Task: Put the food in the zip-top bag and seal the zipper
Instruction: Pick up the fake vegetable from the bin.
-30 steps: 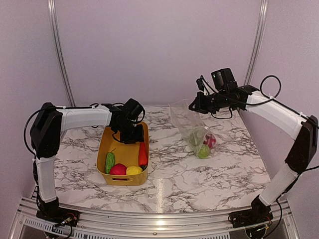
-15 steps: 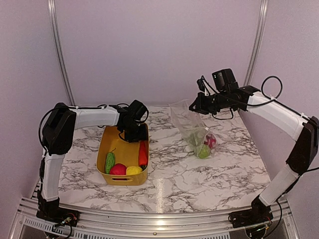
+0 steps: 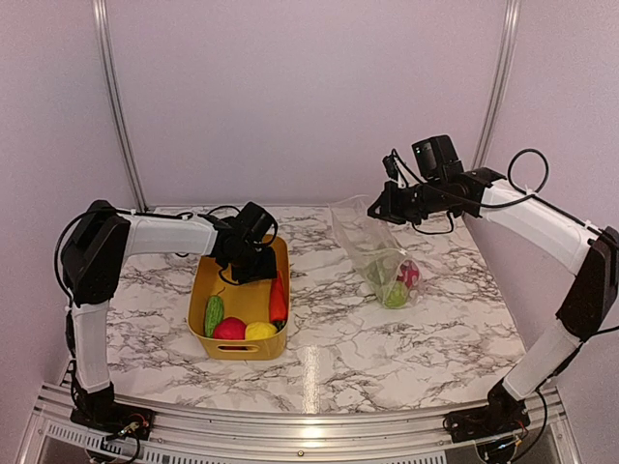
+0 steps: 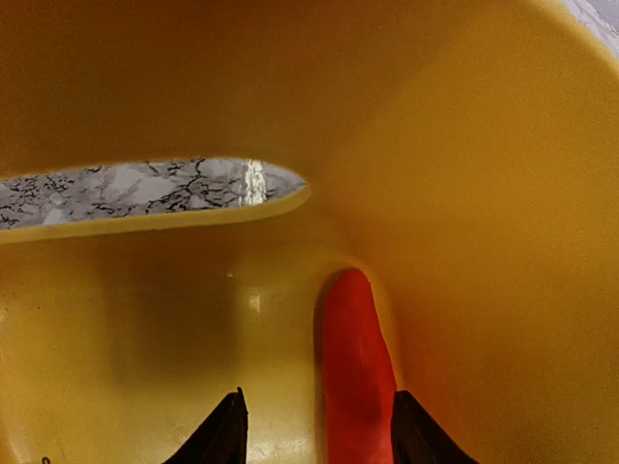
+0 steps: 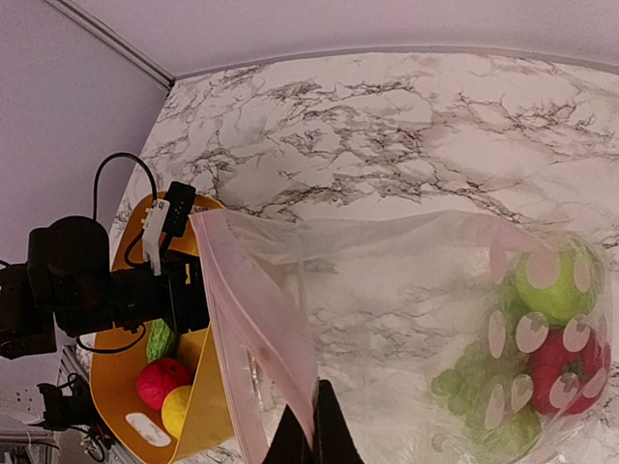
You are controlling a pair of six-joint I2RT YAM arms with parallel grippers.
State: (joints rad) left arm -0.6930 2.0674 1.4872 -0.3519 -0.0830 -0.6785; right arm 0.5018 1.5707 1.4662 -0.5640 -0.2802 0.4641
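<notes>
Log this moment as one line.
left gripper: open around red chili pepper in yellow tub | right gripper: shut on zip-top bag | zipper: unsealed

The clear zip-top bag point(image 3: 363, 232) is hanging tilted, its mouth raised and its pinkish zipper point(image 5: 253, 329) gaping open. Grapes point(image 5: 464, 382), a green fruit point(image 5: 551, 280) and a red fruit point(image 5: 566, 367) are sitting in its bottom. A cucumber point(image 3: 213, 314), red apple point(image 3: 229, 329), lemon point(image 3: 260, 332) and red chili pepper are lying in the yellow tub point(image 3: 200, 290).

White arms point(image 3: 164, 232); black joints point(image 3: 89, 246); looping black cables point(image 3: 527, 150).
</notes>
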